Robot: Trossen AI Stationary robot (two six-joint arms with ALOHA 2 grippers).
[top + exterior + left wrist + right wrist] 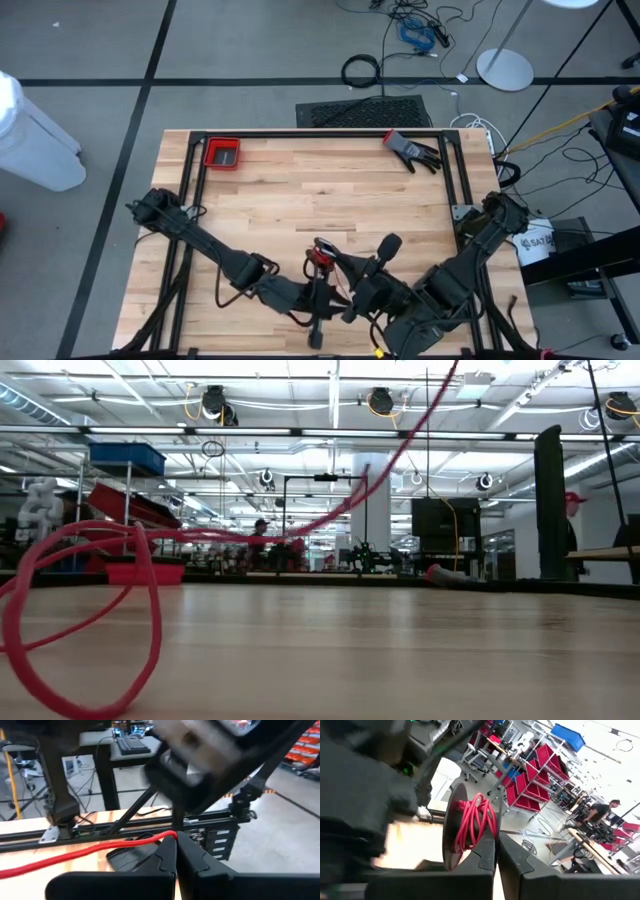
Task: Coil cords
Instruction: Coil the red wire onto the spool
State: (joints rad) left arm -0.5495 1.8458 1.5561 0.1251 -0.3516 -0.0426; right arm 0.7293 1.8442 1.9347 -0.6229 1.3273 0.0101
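Note:
The red cord [90,851] is thin and partly wound on a small black disc spool [454,827]; its coils [476,822] show beside the disc. In the high view the spool [320,258] sits between both arms near the table's front middle. My right gripper [496,851] is shut at the spool. My left gripper [176,846] is shut on a free stretch of the cord. In the low view a slack loop of cord [85,620] lies on the tabletop, and a strand [400,455] rises to the upper right. My left gripper pinches a single strand of the red cord [169,836] between its two fingertips, the fingers roughly level and lying across it. From the pinch the cord runs away sideways, in a slight curve. My right gripper is shut at the spool's rim beside the wound red coils [487,832], fingers roughly level. The fingers themselves hide the exact place of contact. The spool stands on edge, lifted clear of the table, its black disc [451,837] facing sideways.
A red bin [222,153] sits at the table's far left and a black glove [412,150] at the far right. A black frame rail [320,134] runs round the tabletop. On the floor beyond lie a black cable ring [360,70] and a blue bundle [415,32].

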